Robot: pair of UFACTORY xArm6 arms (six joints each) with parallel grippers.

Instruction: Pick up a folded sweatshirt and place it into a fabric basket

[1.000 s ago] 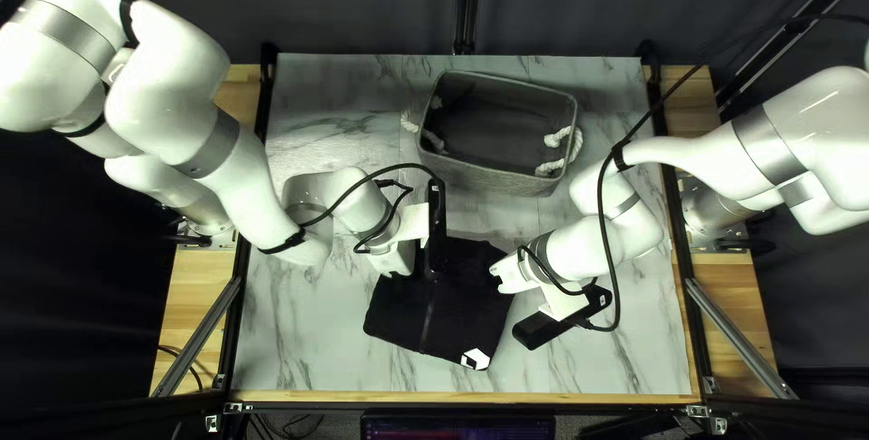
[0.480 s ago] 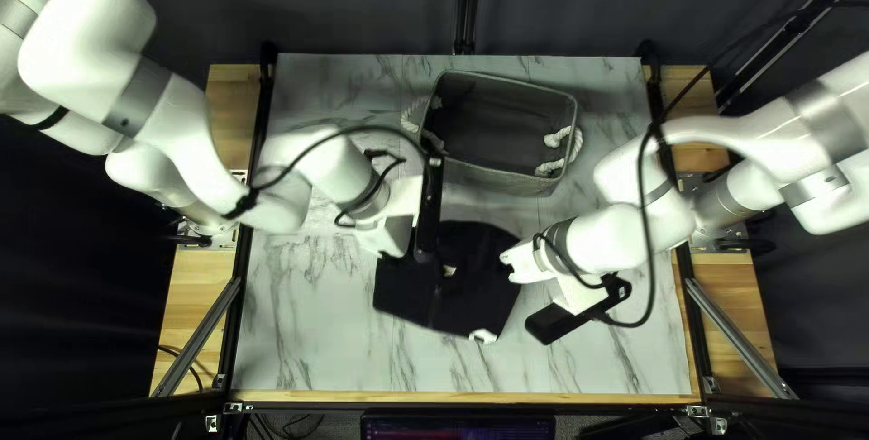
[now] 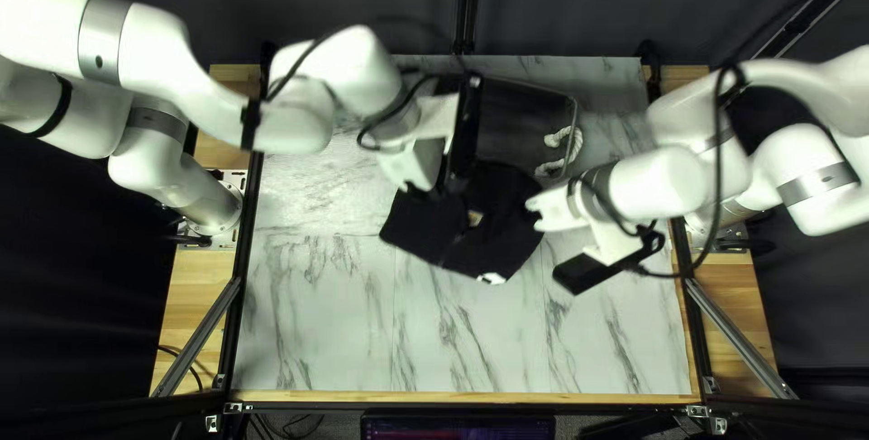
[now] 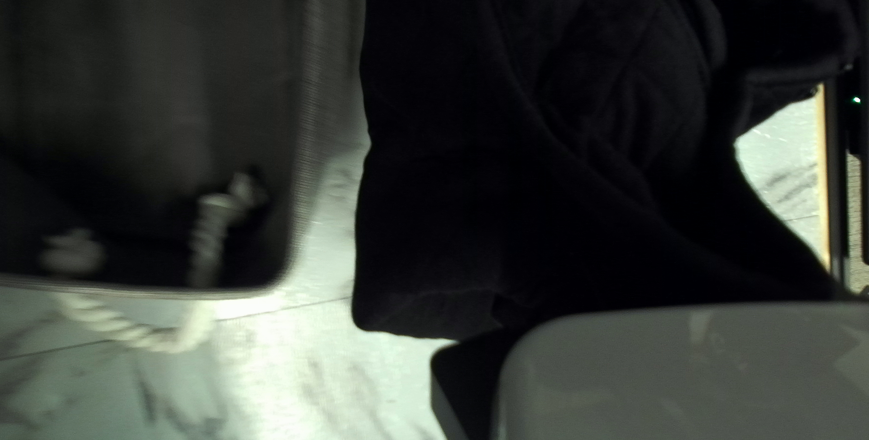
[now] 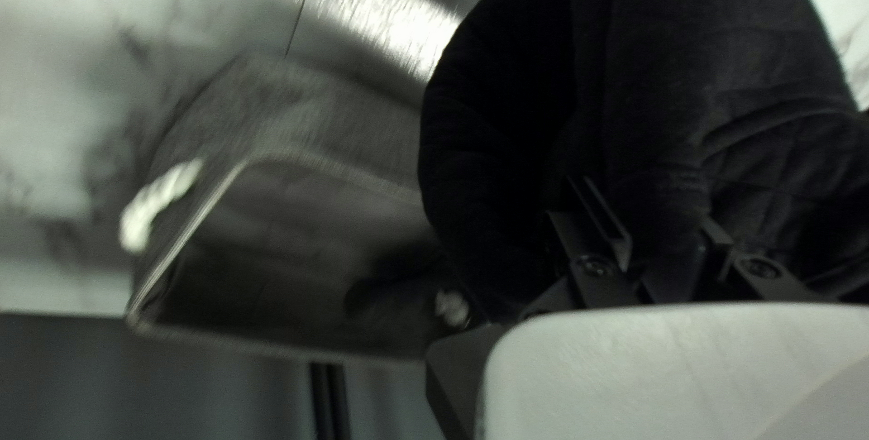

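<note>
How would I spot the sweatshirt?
Start at the marbled table. Between the two white arms, on the near side of the grey basket, is the folded sweatshirt. Unlike the basket, it is soft black cloth with a white patch at its near edge.

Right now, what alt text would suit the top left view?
A black sweatshirt is held up between my left arm and right arm over a marbled table, partly covering a gray fabric basket near the far edge.
</note>
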